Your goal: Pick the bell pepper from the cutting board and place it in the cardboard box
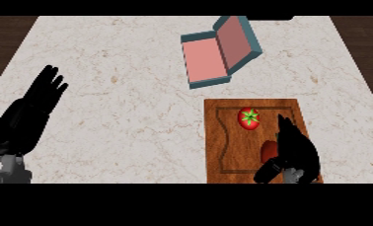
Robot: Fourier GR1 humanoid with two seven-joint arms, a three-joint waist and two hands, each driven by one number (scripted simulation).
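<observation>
your right hand (295, 151) curls round a red thing (268, 151) on the cutting board (222, 141), and your left hand (33, 106) rests open.

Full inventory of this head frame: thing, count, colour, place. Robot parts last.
counter: 1, pale marbled, fills most of the view
box: 1, teal outside, pink inside, open, upper centre-right of the counter
cutting board: 1, brown wood, lower right
tomato: 1, red with green stem, upper part of the board
second red item: 1, on the board, largely hidden by the right hand, can't identify
left hand: 1, black, open, resting at the left edge
right hand: 1, black, over the board's right side
</observation>
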